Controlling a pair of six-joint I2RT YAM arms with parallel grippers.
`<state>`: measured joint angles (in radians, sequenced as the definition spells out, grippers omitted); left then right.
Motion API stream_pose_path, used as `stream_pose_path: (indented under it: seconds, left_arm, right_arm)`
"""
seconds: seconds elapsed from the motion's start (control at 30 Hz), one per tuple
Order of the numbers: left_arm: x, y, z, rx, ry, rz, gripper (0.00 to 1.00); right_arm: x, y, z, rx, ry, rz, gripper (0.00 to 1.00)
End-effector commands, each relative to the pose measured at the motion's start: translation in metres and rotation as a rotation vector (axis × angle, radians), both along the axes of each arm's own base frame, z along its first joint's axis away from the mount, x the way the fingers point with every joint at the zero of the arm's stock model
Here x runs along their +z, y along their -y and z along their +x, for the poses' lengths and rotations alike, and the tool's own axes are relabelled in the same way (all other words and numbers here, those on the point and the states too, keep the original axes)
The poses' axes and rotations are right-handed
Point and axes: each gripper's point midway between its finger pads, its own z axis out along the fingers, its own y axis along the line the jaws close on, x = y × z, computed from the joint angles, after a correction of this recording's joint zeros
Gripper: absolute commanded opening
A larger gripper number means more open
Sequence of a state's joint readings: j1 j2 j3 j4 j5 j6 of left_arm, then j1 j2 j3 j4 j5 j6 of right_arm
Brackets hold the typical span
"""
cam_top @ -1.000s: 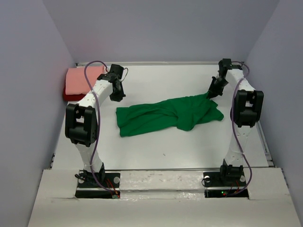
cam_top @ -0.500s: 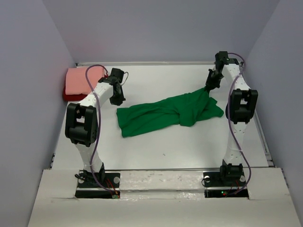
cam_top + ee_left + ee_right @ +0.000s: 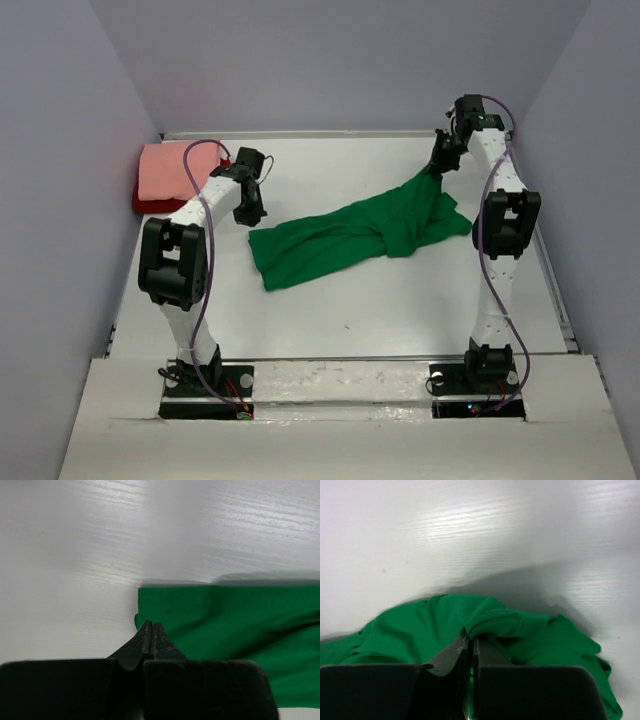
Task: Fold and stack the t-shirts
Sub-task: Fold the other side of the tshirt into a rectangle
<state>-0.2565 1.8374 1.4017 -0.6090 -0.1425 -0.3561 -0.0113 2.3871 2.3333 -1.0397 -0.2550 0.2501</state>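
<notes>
Top view: one green t-shirt (image 3: 350, 235) lies mid-frame; one pink shirt (image 3: 165, 165) sits folded on one red shirt (image 3: 145, 203), upper left.

Left wrist: the left gripper (image 3: 151, 630) has its jaws pressed together at the green t-shirt's corner; whether it grips cloth is unclear.

Right wrist: the right gripper (image 3: 471, 642) has its jaws clamped on a green fold.

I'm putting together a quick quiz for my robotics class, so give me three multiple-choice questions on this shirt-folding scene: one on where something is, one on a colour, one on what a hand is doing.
1. Where does the pink folded shirt lie?
A. far left corner
B. near right corner
C. centre

2. What colour is the t-shirt stretched across the middle?
A. blue
B. green
C. yellow

3. What is the right hand doing?
A. open over bare table
B. shut on the pink shirt
C. shut on the green t-shirt

Answers:
1 A, the top view shows it at the back on the left.
2 B, all three views show green cloth.
3 C, its wrist view shows closed fingers pinching a green fold.
</notes>
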Motion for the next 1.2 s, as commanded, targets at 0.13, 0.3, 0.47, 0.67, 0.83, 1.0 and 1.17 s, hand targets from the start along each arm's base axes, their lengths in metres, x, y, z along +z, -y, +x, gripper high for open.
stream_pose_path:
  seconds: [0.13,0.3,0.47,0.67,0.83,1.0,1.17]
  left_arm:
    - [0.025,0.039,-0.01,-0.111,0.042,-0.071,0.0]
    - [0.048,0.09,-0.026,-0.185,0.096,-0.074,0.0]
    - [0.066,0.125,-0.023,-0.227,0.127,-0.091,0.0]
    - [0.071,0.168,-0.029,-0.331,0.134,-0.113,0.0]
    - [0.049,0.205,-0.03,-0.402,0.103,-0.138,0.0]
    - [0.026,0.241,-0.014,-0.459,0.093,-0.151,0.0]
    - [0.03,0.268,0.009,-0.504,0.133,-0.14,0.0]
  right_arm:
    - [0.012,-0.032,0.03,0.106,0.108,0.115,0.0]
    - [-0.009,-0.025,0.025,0.107,0.064,0.071,0.0]
    - [-0.019,-0.018,0.026,0.091,0.049,0.033,0.0]
    - [-0.026,-0.018,0.027,0.094,0.04,0.034,0.0]
    - [-0.024,-0.02,0.025,0.097,0.038,0.044,0.0]
    - [-0.012,-0.019,0.023,0.097,0.055,0.04,0.0]
    - [-0.004,-0.02,0.02,0.095,0.063,0.046,0.0]
